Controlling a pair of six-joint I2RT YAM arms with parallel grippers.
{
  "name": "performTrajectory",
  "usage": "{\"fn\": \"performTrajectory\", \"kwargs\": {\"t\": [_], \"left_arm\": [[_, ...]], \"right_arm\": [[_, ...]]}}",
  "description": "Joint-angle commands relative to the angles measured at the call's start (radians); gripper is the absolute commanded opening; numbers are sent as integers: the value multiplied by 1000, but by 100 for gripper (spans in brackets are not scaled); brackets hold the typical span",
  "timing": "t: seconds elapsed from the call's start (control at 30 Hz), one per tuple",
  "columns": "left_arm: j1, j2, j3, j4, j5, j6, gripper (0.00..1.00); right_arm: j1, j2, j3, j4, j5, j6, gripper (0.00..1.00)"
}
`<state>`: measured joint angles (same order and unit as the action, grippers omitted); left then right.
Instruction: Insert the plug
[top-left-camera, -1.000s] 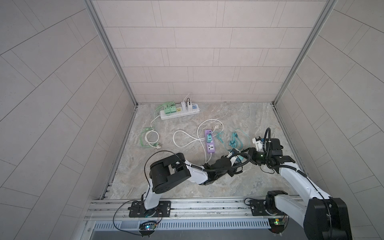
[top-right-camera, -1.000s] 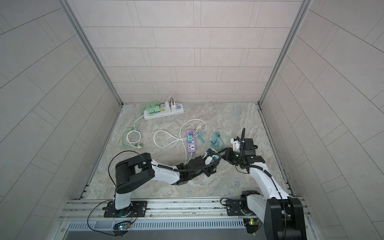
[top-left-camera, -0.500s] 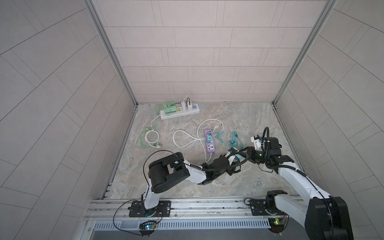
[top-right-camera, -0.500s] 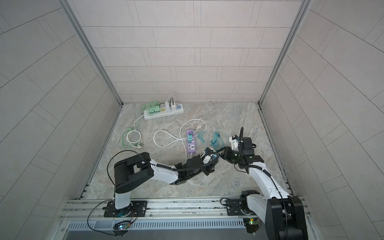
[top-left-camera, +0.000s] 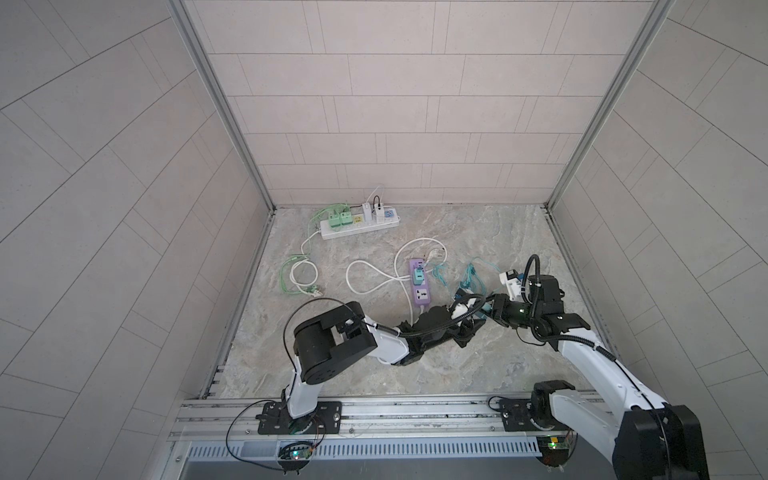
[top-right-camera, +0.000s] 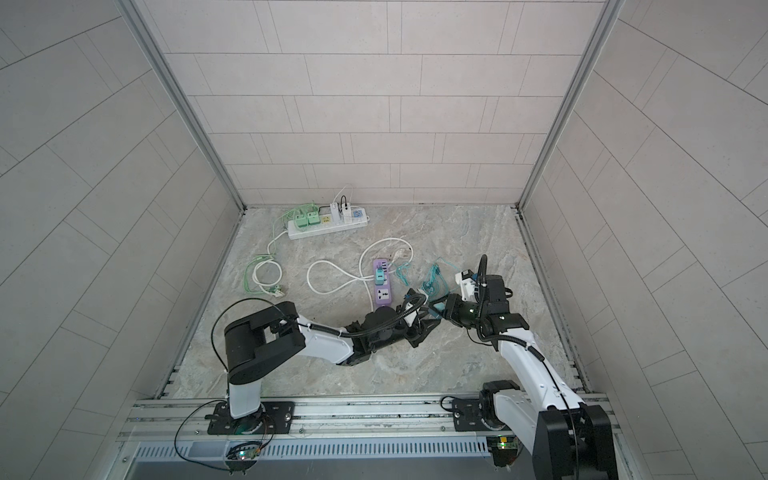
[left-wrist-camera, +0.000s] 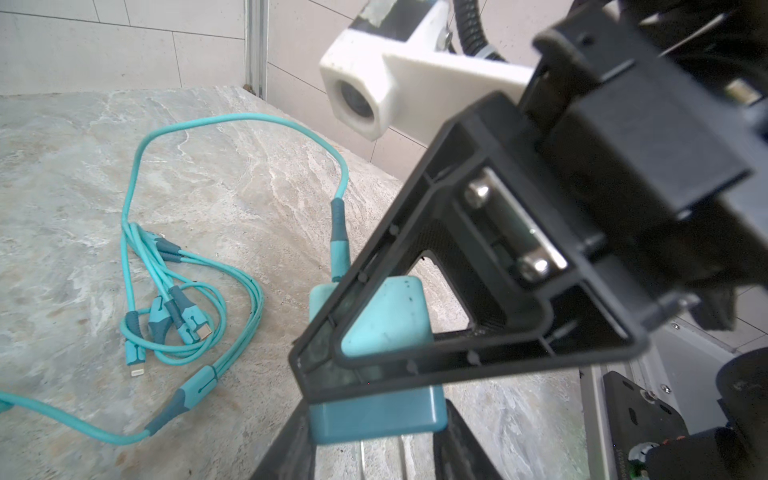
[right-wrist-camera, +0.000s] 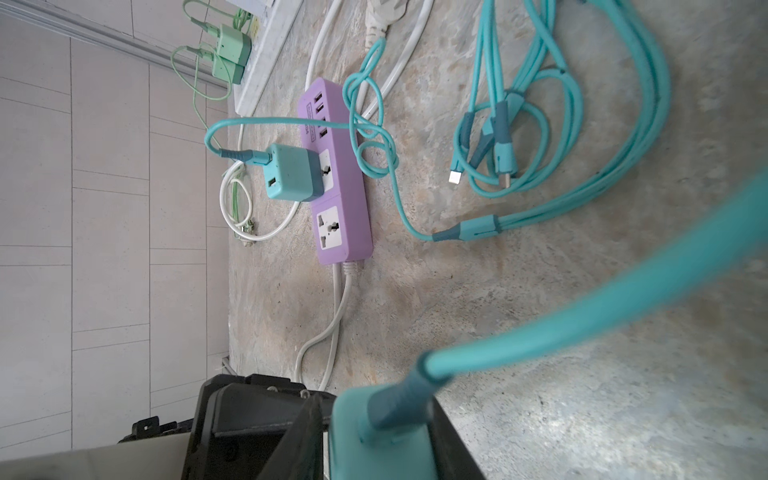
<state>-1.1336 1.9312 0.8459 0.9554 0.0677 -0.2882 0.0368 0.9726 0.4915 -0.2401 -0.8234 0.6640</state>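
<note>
**Though both grippers clamp it, the teal charger plug (left-wrist-camera: 374, 411) sits apart from the purple power strip (top-left-camera: 419, 287)**

Where the arms converge over the marble tabletop (top-left-camera: 478, 232), just right of the strip's cord end, the left gripper (left-wrist-camera: 374, 432) is closed on the plug's sides. The right gripper (right-wrist-camera: 378, 440) pinches it from the opposite direction. Its teal cable (left-wrist-camera: 232, 120) trails to a loose coil.
</note>
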Motion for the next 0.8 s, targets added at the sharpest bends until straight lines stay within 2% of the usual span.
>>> {"fn": "performTrajectory", "kwargs": {"t": [0.0,0.13,0.23,0.3,0.4,0.47,0.6,0.77], "left_arm": [[1,-25,-16,16,36,10,28],[5,-34,-19,-3,32,18,28],[8,-38,-22,-13,33,27,26],[11,-43,-28,-16,31,27,25],[18,-47,-38,-16,30,27,24],[22,-51,-49,-11,36,33,23],[31,-63,-75,3,40,50,21],[39,-69,-94,27,54,59,19]], "right_arm": [[10,-28,3,5,-59,1,29],[9,-28,12,-33,-46,-30,22],[10,-29,17,-49,-37,-42,22],[10,-34,27,-68,-25,-47,30],[10,-46,40,-88,-9,-42,32],[11,-57,43,-90,-6,-33,38],[10,-56,46,-93,-16,-33,42],[10,-52,41,-100,-30,-44,42]]}}
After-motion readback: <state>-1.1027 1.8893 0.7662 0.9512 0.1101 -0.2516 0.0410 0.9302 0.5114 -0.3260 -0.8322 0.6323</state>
